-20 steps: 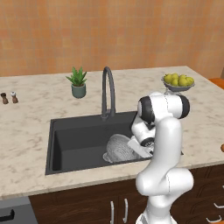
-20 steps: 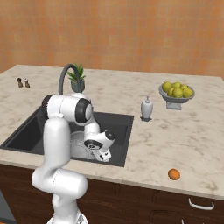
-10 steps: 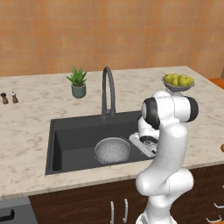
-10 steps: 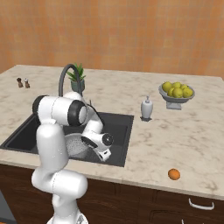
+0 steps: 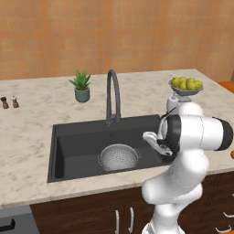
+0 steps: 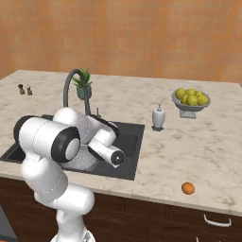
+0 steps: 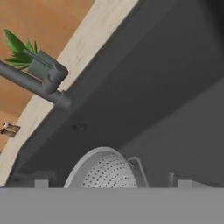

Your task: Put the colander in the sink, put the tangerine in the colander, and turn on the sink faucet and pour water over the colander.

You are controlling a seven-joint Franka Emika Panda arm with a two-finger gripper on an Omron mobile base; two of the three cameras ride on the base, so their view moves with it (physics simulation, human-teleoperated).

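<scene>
One colander (image 5: 119, 157) sits in sink (image 5: 73, 146), below open-jawed end effector (image 7: 110, 183).

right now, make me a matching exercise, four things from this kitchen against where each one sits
Things:
1. colander
2. tangerine
3. potted plant
4. fruit bowl

Places:
a. counter behind the sink, left of the faucet
b. inside the sink
c. far right counter, holding yellow-green fruit
d. near the front counter edge, right of the sink

Pairs: 1-b, 2-d, 3-a, 4-c
</scene>
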